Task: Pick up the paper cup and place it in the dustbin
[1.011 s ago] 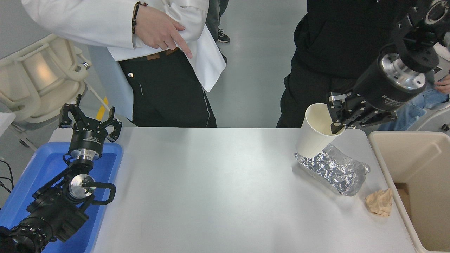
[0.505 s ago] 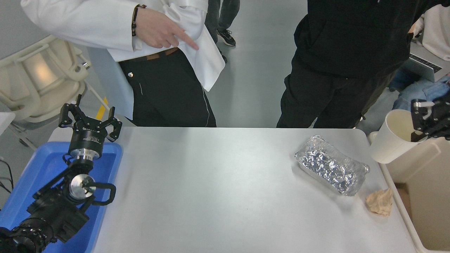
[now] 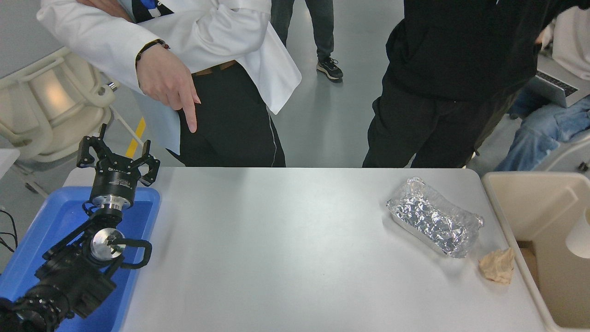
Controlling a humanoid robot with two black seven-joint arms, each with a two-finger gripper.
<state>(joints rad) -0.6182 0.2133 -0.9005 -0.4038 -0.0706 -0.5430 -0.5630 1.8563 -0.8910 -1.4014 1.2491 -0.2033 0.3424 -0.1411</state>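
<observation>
Left gripper: resting parked over blue tray, fingers spread, grasping nothing.
Tan paper wad: lying near the dustbin's rim.
Paper cup: held over dustbin by right gripper, at frame's right edge.
Foil container: lying on table.

One cup, one bin, one foil container, one paper wad, one blue tray, one gripper.

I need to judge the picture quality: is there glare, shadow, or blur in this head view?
Head view: soft overhead glare whitens the middle of the table; the foil container glints sharply and casts a faint shadow; the paper cup, cut by the right edge over the dustbin, looks blurred.
</observation>
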